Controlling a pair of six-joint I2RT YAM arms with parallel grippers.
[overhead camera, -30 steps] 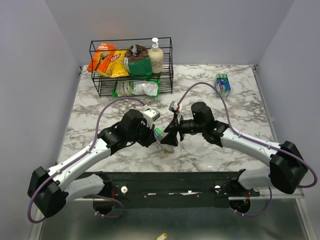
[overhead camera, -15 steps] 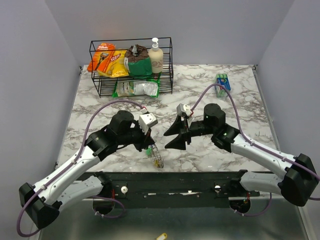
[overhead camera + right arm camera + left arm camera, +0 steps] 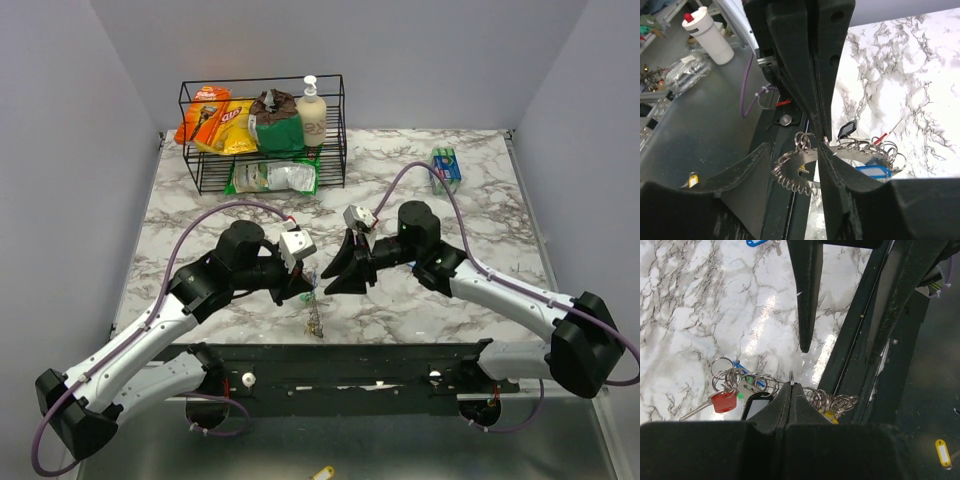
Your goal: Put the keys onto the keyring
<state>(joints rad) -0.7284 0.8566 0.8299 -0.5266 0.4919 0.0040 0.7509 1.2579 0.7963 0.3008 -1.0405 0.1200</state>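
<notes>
Marble desk [image 3: 180, 205] under both arms, and it's all happening at the middle of its near edge; the left gripper [image 3: 791, 386] has its fingers pressed flat together, pinching the thin wire of the keyring [image 3: 792, 161] right at the tips; the ring hangs below that pinch, just above the desk's near edge, strung with a crowd of small split rings; the keys [image 3: 315, 318] dangle from it in a bunch: a red-headed key [image 3: 722, 401], a black tag [image 3: 757, 406], a blue tag [image 3: 874, 172] and a flash of yellow [image 3: 828, 415]; now the right gripper [image 3: 795, 150], fingers spread, both still short of the ring's loaded lower curve; the far finger sits clear of the rings, the near one shows a clear gap too; a loose blue-tagged key [image 3: 756, 242] lies flat on the marble further in from the edge; at the back left corner a black wire rack [image 3: 262, 135] holds snack bags and a bottle; a blue-green box [image 3: 446, 167] sits near the back right corner.
</notes>
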